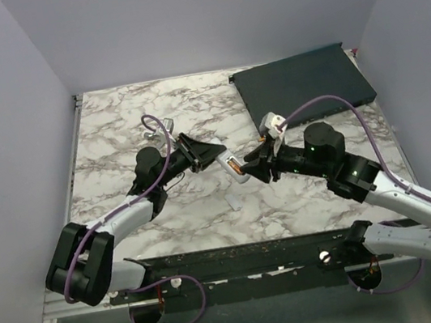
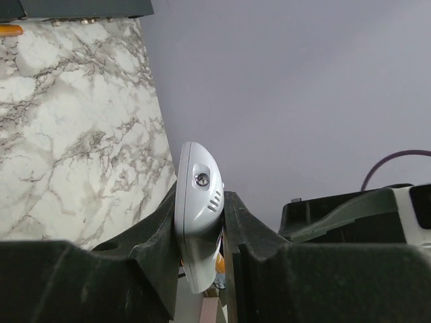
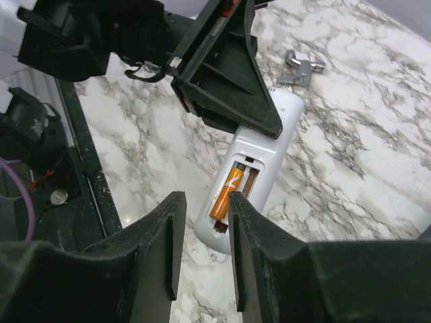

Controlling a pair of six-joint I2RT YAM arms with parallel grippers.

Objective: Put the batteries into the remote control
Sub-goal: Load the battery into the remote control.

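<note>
My left gripper [image 1: 213, 157] is shut on the white remote control [image 1: 231, 165] and holds it above the marble table, clamped edge-on in the left wrist view [image 2: 196, 202]. In the right wrist view the remote [image 3: 269, 145] shows its open battery recess, with one orange battery [image 3: 225, 194] in the left slot and the right slot bare. My right gripper [image 3: 202, 249] is open and empty, just short of the remote's lower end; it also shows in the top view [image 1: 258, 163]. A second orange battery [image 2: 9, 29] lies on the table beside the dark box.
A large dark flat box [image 1: 302, 86] lies at the back right of the marble table [image 1: 114, 145]. A tiny pale grey plastic piece [image 1: 232, 201] lies on the table below the remote. A small grey metal part [image 3: 301, 66] lies beyond the remote. A black rail [image 1: 239, 258] runs along the near edge.
</note>
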